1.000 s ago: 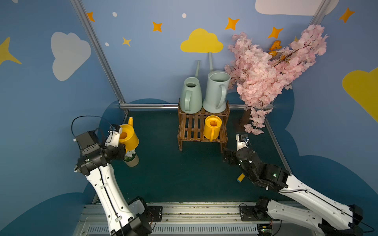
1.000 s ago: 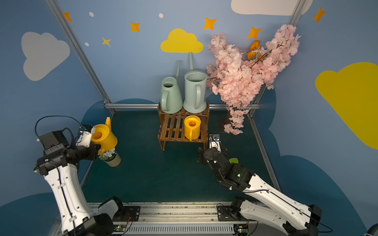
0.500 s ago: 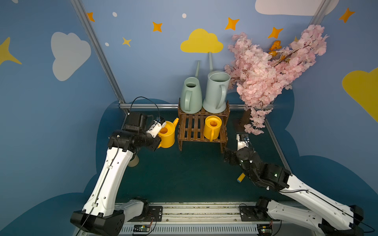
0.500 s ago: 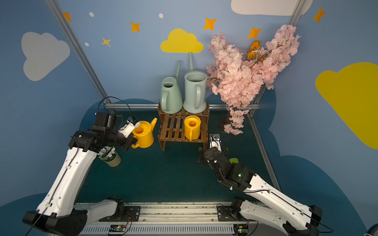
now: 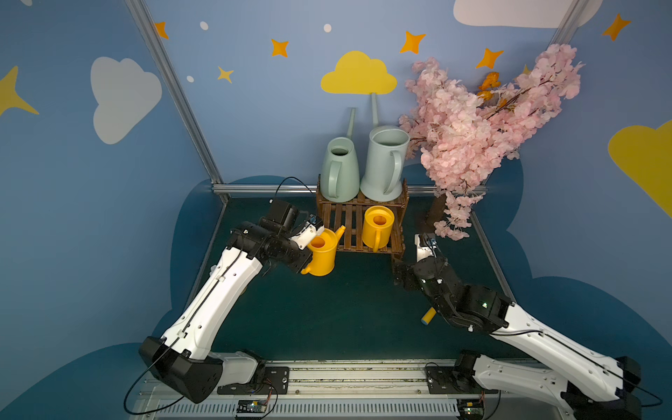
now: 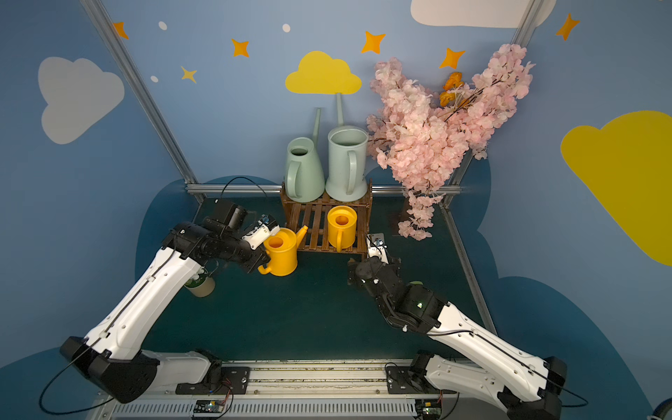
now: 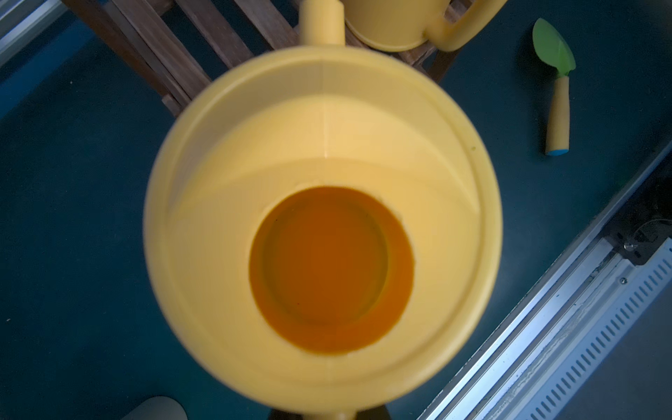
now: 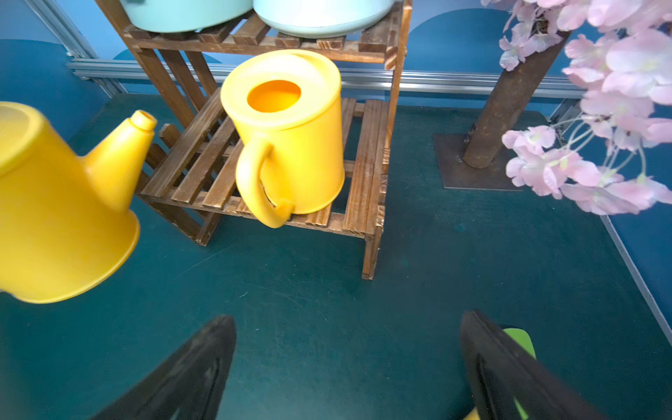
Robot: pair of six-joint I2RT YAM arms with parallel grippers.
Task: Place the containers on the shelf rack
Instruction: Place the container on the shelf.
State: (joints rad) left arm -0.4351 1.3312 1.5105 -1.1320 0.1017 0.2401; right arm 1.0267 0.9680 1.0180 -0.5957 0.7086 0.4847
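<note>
Shovel (image 5: 428, 315): top view shows handle tip only, rest under right arm (image 5: 469, 309).
Left gripper (image 5: 304, 267): clamped on yellow can (image 5: 322, 251) handle, fingers barely seen.
Right gripper (image 8: 345, 327): apart, empty.

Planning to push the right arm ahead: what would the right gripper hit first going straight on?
Probably the shelf rack: its lower tier's front edge, with the yellow watering can standing just behind. Before that the open right gripper faces only bare mat; depth is uncertain.
</note>
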